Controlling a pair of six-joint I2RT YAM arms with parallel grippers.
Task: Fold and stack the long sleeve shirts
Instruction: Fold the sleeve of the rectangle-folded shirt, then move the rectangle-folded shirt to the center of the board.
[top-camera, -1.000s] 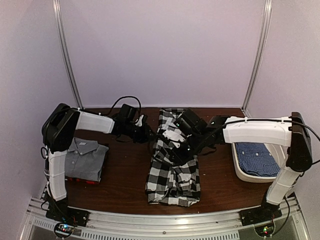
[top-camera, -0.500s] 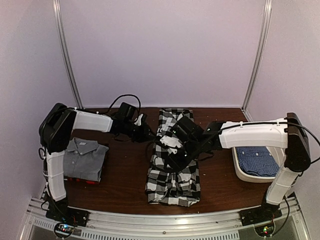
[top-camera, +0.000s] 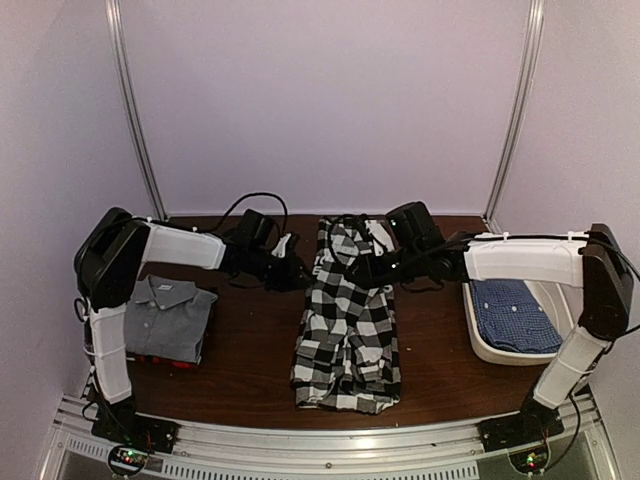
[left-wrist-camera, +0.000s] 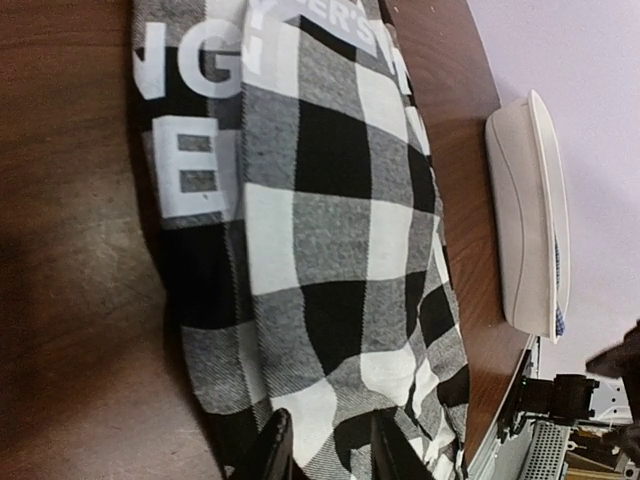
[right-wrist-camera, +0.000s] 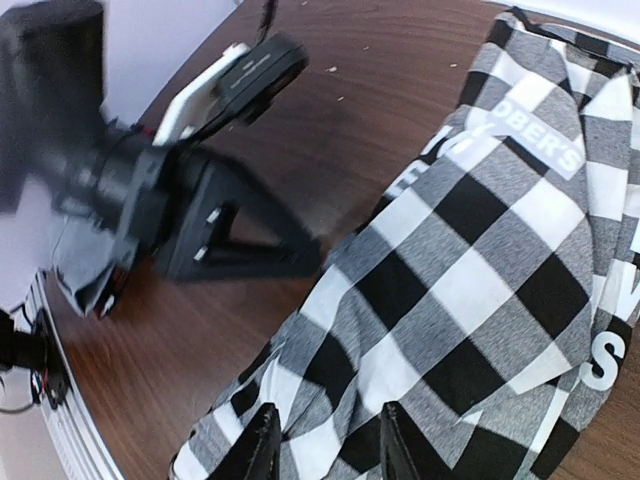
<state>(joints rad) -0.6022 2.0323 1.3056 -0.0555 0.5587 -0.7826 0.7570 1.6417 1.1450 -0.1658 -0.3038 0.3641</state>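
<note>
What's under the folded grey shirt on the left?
Under the grey shirt, a thin red strip shows along its near edge. The rest is covered, so its kind cannot be told.

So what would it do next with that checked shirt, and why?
Probably lower the left end effector and right end effector onto the far corners of the checked shirt and pinch them, ready to fold it in half. It lies as a long strip, longer than the folded grey shirt, and both hover open near its far end.
</note>
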